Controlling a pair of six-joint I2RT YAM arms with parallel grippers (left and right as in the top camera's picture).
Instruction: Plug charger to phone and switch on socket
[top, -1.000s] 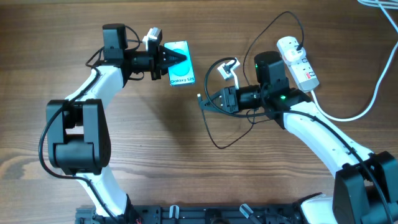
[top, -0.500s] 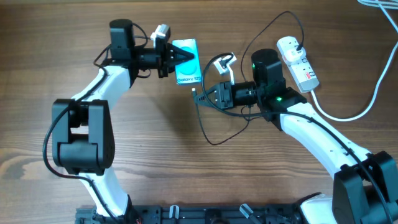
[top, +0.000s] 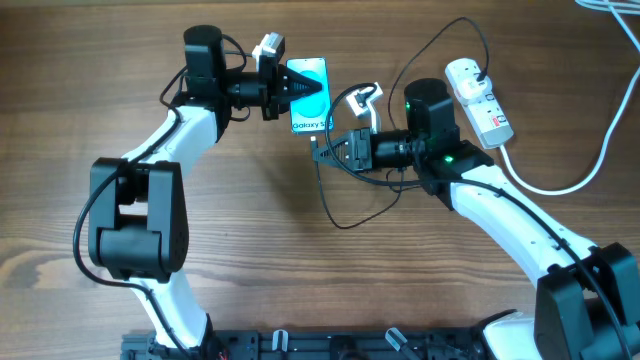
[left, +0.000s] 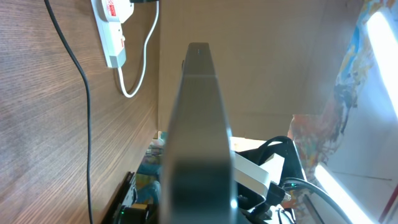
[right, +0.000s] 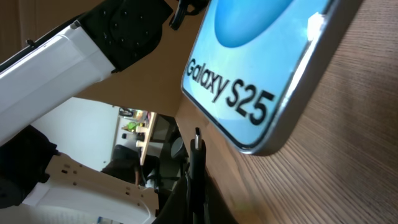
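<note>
From where I stood, the left tool (top: 283, 88) was closed on one end of the phone (top: 310, 98), holding it lifted and tilted near the middle of the far side of the desk (top: 250, 260). The cyan screen faced up and the strip reading "Galaxy S25" pointed toward the right arm. Its own wrist camera was little help: the phone filled the view edge-on as a blurred grey slab, hiding the fingers completely. The right tool (top: 325, 153) sat just beside the phone's lower end, gripping the charger (right: 197, 140) close to its connector. In the right wrist view the small tip stood up just beside the phone's rounded bottom edge, apart from it. The phone's port could not be made out, and the fingers below the tip were dark and out of focus. The rest of the black cable looped loosely across the desk under the right arm, partly covered by it, and ran up toward the socket (top: 480, 98). The socket lay well to the right with its thick white cord (top: 590, 165) trailing off the frame's edge. Its red switch marks were too small to tell their position.
</note>
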